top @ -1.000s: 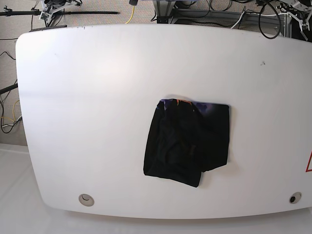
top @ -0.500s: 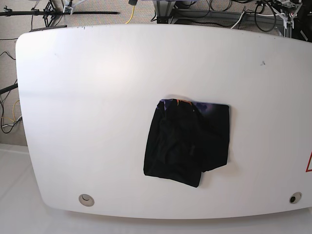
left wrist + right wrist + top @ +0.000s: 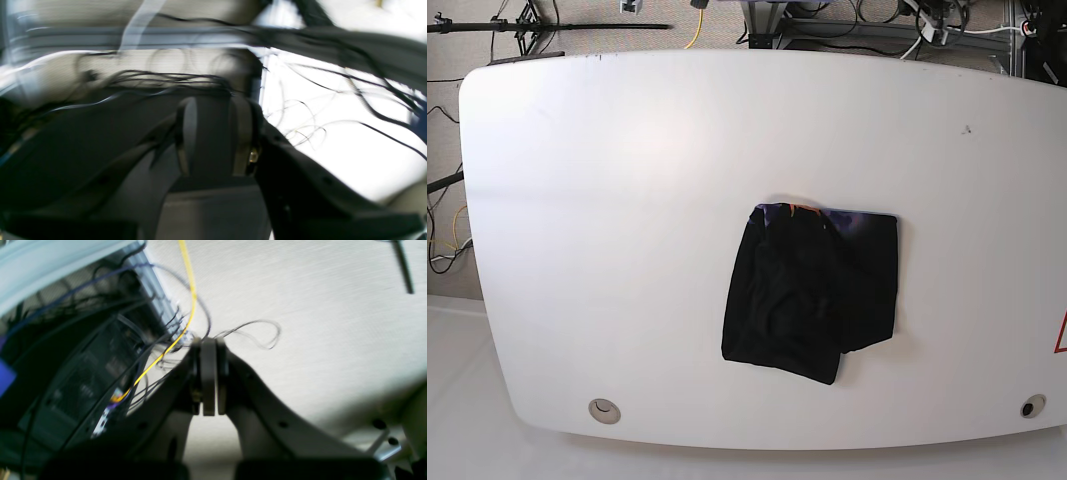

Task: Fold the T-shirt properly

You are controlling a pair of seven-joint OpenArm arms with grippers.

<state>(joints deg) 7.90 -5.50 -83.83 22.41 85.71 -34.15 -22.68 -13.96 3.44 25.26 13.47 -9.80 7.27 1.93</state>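
Observation:
The black T-shirt [image 3: 812, 292] lies folded into a rough rectangle on the white table [image 3: 627, 200], right of centre. Small purple and orange marks show at its far edge. Neither arm shows over the table in the base view. The blurred left wrist view has my left gripper [image 3: 213, 133] off the table and facing cables, its fingers apart with nothing between them. In the right wrist view my right gripper [image 3: 209, 380] hangs over pale floor, pads pressed together and empty.
Two round holes [image 3: 604, 409] [image 3: 1030, 406] sit near the table's front edge. A red mark [image 3: 1061, 335] shows at the right edge. Cables and frame parts lie behind the far edge, among them a yellow cable [image 3: 186, 290].
The arm parts seen at the top corners of the base view have moved inward along the top edge. The T-shirt has not moved.

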